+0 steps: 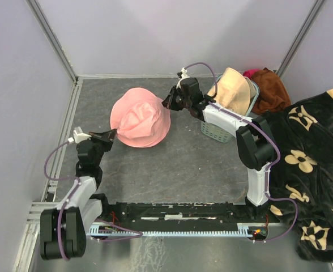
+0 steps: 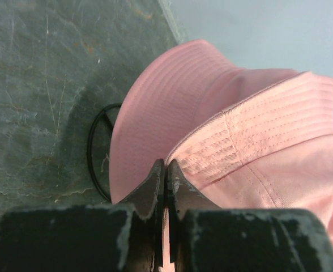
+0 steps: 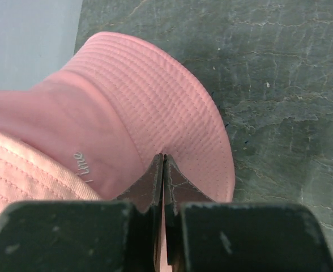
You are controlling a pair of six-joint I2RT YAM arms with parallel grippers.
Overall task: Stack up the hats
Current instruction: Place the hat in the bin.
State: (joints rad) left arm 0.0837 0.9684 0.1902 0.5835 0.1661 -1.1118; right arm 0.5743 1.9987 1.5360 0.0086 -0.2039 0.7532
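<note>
Roughly in the middle of the tabletop [image 1: 183, 164], a little toward its far edge, sits the pink hat [image 1: 139, 120], a soft bucket hat with its crown facing up. Only the left arm holds it. The left gripper [image 1: 112, 134] is at the hat's left side. In the left wrist view its fingers [image 2: 152, 187] are pressed together on the stitched brim, with pink fabric pinched between them. The right gripper [image 1: 167, 104] is at the hat's far right side and is closed in front of the brim, with no fabric between its fingers [image 3: 175, 184].

In both wrist views the pink fabric shows as two overlapping stitched bands. I cannot tell whether this is one folded brim or two hats nested together. In the left wrist view a thin black ring [image 2: 89, 148] lies flat on the tabletop, partly hidden under the brim.

Toward the far right corner, a beige hat [image 1: 233, 90] rests on top of the teal basket [image 1: 214, 131], tilted against its rim. A rust-brown cloth [image 1: 271, 89] is bunched just to the right of the basket. A black blanket [image 1: 314, 164] with a beige floral pattern is draped along the right edge.
</note>
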